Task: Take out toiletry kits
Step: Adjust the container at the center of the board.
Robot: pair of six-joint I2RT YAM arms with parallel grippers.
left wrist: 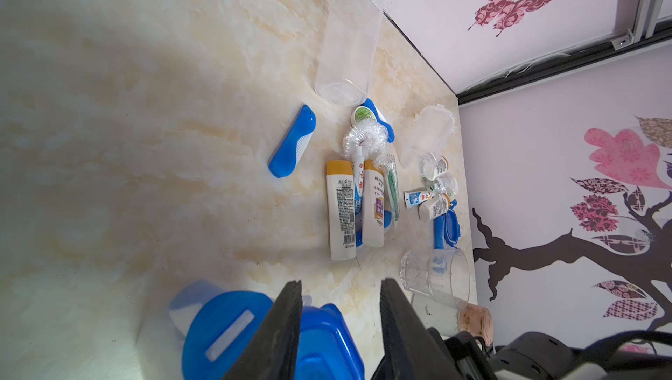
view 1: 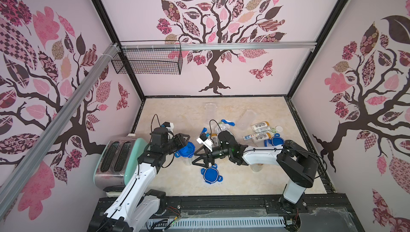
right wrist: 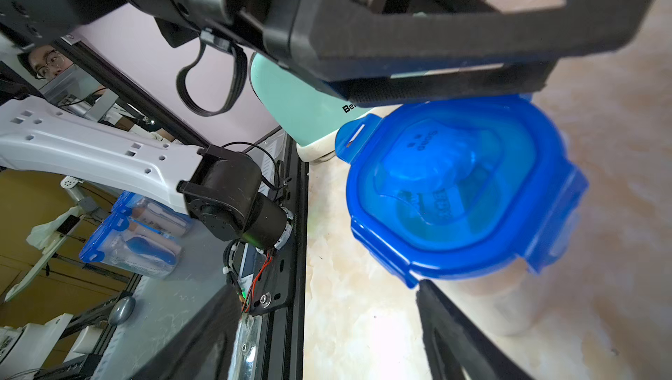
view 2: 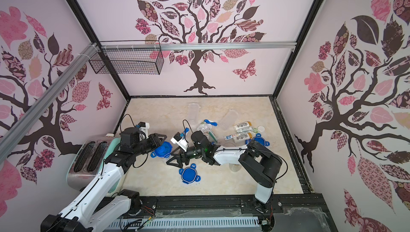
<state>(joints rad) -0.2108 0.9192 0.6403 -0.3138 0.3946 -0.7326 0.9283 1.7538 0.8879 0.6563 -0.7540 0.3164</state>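
Hovering over the closed clear jar with a blue clip lid (view 1: 186,151), the left gripper (view 1: 185,142) has its jaws a narrow way apart, one finger over the lid, clamping nothing. The right gripper (view 1: 194,158) gapes wide just beside that jar. Toiletry kits (left wrist: 340,211) lie loose on the tabletop (left wrist: 145,105) beyond, among empty lidless jars (left wrist: 349,40).
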